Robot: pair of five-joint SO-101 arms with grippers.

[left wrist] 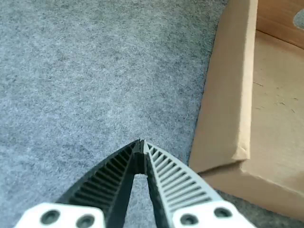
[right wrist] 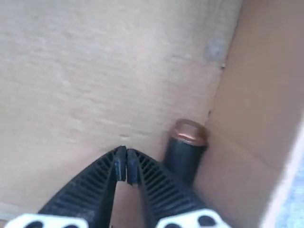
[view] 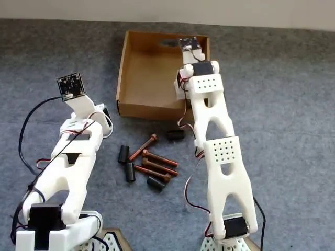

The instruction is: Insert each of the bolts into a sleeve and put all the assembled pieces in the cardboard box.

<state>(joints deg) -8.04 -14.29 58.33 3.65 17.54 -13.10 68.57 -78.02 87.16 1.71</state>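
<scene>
Inside the cardboard box [view: 152,111], the right gripper [right wrist: 126,165] is sitting clenched on nothing, hovering just beside an assembled piece [right wrist: 185,152]. That's a black sleeve with a copper bolt head poking out, resting in the box's corner. The left gripper [left wrist: 141,148] is also pinched closed and empty, hanging over the grey desk [left wrist: 71,71] right by the box's outer corner. Four loose bolts [view: 160,158] and four bare sleeves [view: 123,153] are lying between the arms.

White arms [view: 73,167], black servos [view: 44,215], red and black cables [view: 189,183]; left gripper [left wrist: 141,144] ribbed, black-and-white.
</scene>
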